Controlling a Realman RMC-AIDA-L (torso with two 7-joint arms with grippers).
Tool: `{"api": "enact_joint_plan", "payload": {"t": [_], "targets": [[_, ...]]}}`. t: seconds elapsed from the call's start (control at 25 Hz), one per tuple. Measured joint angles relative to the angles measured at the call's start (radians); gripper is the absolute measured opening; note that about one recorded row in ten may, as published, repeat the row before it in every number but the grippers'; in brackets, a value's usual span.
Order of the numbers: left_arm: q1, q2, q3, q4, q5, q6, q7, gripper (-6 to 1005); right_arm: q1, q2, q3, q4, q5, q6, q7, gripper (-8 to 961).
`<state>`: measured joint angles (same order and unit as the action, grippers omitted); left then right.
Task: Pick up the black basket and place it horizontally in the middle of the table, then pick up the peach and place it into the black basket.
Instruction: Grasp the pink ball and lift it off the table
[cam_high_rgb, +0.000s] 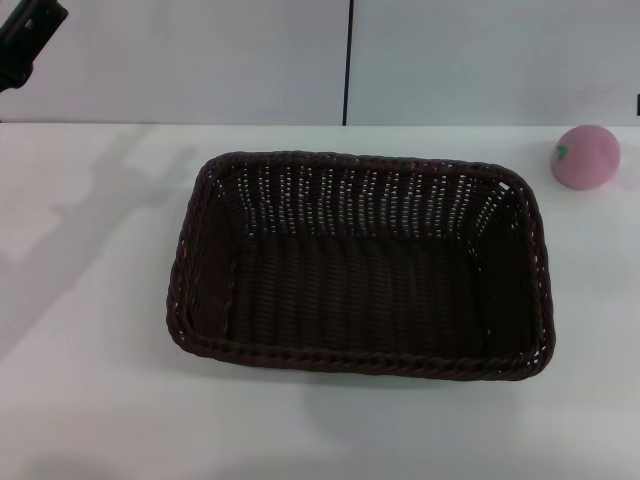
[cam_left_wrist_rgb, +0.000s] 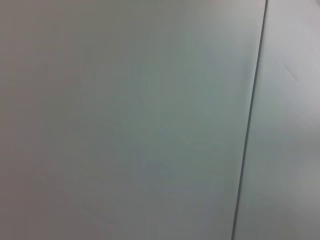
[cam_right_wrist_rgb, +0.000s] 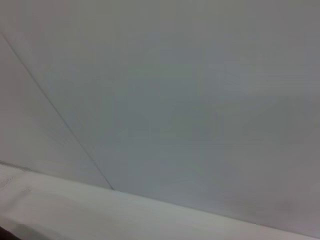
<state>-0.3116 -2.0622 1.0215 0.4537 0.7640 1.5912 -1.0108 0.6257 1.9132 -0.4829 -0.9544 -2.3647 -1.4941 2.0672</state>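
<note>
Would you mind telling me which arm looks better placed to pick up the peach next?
Probably the right. The peach lies at the table's far right, outside the black basket. The left gripper is raised at far left.

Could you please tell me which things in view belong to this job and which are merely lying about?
Belonging to the job:
black basket, lying lengthwise mid-table, empty
peach, on the table beyond the basket's far right corner

Lying about:
nothing loose; only the wall seam behind and a dark arm part at the upper left
</note>
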Motion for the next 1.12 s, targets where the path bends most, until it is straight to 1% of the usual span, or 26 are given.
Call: {"api": "enact_joint_plan", "payload": {"t": [0.12,0.28,0.44,0.48,0.6,0.68,0.72,0.76,0.92,1.04,1.08,1.12], "targets": [[0.000,-0.001,-0.004,-0.012,-0.001,0.011,-0.003,817,0.028,-0.001,-0.040,0.012,-0.070,0.043,0.020,705],[0.001,-0.001,-0.012,-0.023,-0.002,0.049,-0.004,817,0.075,-0.002,-0.116,0.057,-0.185,0.111,0.050,703],[0.004,-0.001,-0.022,-0.031,-0.002,0.054,-0.009,817,0.119,0.005,-0.145,0.125,-0.260,0.172,0.053,702],[0.003,-0.001,-0.031,-0.050,-0.003,0.068,-0.010,817,0.132,0.008,-0.165,0.155,-0.272,0.201,0.053,701],[-0.001,-0.001,-0.038,-0.066,-0.003,0.083,-0.010,817,0.139,0.010,-0.182,0.177,-0.276,0.227,0.053,701],[-0.002,-0.001,-0.043,-0.074,-0.003,0.094,-0.011,817,0.147,0.016,-0.195,0.201,-0.278,0.267,0.052,701],[-0.002,-0.001,-0.043,-0.074,-0.003,0.094,-0.011,817,0.147,0.016,-0.195,0.201,-0.278,0.267,0.052,701],[-0.001,0.000,-0.043,-0.075,-0.003,0.096,-0.013,817,0.150,0.019,-0.216,0.219,-0.279,0.301,0.052,701],[0.001,0.000,-0.042,-0.077,-0.003,0.097,-0.019,817,0.158,0.026,-0.234,0.254,-0.279,0.351,0.052,700],[0.002,-0.001,-0.044,-0.083,-0.003,0.097,-0.025,817,0.165,0.040,-0.250,0.283,-0.281,0.415,0.051,700],[0.000,-0.001,-0.044,-0.092,-0.003,0.098,-0.026,816,0.165,0.052,-0.277,0.289,-0.282,0.444,0.051,700],[0.000,-0.001,-0.044,-0.092,-0.003,0.098,-0.026,816,0.165,0.052,-0.277,0.289,-0.282,0.444,0.051,700]]}}
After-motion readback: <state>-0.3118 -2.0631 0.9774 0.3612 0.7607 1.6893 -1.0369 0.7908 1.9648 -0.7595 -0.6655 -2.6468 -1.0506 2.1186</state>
